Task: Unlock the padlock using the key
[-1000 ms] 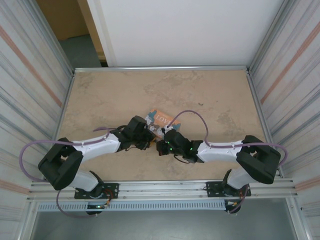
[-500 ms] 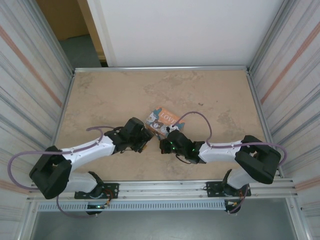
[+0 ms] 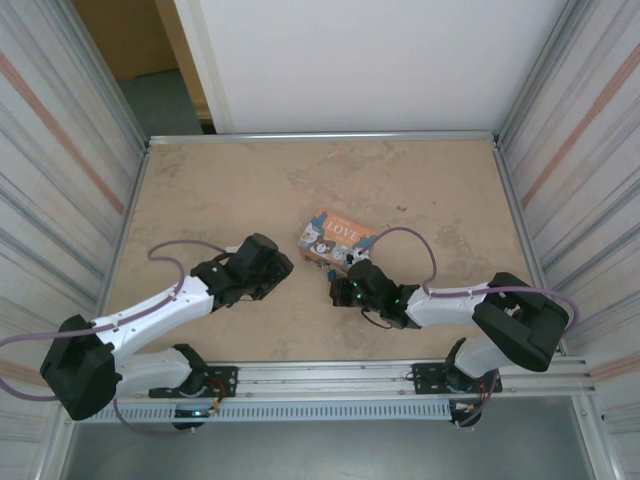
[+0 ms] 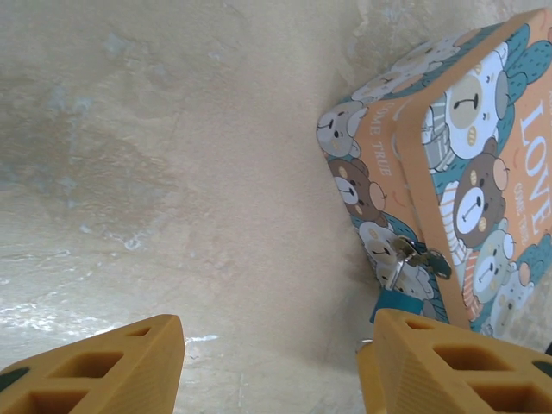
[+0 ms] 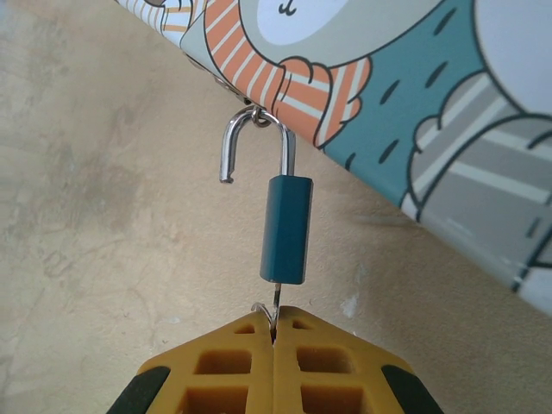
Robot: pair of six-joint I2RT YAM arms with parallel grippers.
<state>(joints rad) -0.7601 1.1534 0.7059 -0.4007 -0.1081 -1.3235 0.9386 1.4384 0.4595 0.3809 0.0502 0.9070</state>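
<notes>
Mostly done, I judge: small teal silver-shackled padlock (image 5: 285,228) hangs open, right gripper (image 5: 274,332) clamped on thin metal key (image 5: 275,295), left gripper (image 4: 272,335) fingers apart

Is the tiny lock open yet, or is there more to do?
Nearly done. The padlock has one shackle end popped out of its blue body, so it looks unlocked. The right gripper is shut on the key, which sits in the lock's bottom. The left gripper is open, near the box. Left: the padlock hangs hooked on the box.
</notes>
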